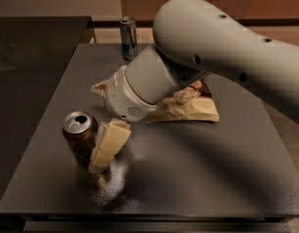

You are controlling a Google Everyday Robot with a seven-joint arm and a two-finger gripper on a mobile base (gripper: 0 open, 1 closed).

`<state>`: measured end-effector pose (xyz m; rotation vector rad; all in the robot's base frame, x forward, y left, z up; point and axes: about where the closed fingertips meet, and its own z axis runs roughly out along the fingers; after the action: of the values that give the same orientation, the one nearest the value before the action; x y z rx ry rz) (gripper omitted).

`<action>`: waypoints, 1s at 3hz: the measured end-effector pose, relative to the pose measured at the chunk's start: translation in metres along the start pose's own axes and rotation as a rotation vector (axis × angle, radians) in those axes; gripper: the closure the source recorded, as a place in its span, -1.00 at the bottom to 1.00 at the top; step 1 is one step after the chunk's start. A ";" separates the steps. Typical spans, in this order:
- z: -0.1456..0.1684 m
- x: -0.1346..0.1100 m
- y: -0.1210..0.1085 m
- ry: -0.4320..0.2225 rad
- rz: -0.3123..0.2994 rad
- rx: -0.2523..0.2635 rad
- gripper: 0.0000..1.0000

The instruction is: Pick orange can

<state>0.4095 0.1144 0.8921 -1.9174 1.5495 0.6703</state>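
The orange can (79, 139) stands upright near the front left of the dark table (198, 178); it has a dark orange-brown body and a silver top with the tab opening. My gripper (98, 159) reaches down from the big white arm and sits right against the can's right side. One cream finger (108, 144) shows beside the can and overlaps its right edge. The other finger is partly hidden.
A slim blue-and-silver can (128, 38) stands at the table's back edge. A crumpled tan snack bag (188, 108) lies mid-table, partly behind my arm. A dark counter (33, 47) adjoins on the left. The table's front edge is close to the orange can.
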 end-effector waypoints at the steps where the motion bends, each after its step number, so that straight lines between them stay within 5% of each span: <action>1: 0.009 -0.001 -0.002 -0.019 0.004 -0.024 -1.00; 3: 0.010 -0.008 0.004 -0.095 0.005 -0.076 -0.16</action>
<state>0.4035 0.1260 0.8898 -1.9079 1.4903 0.8211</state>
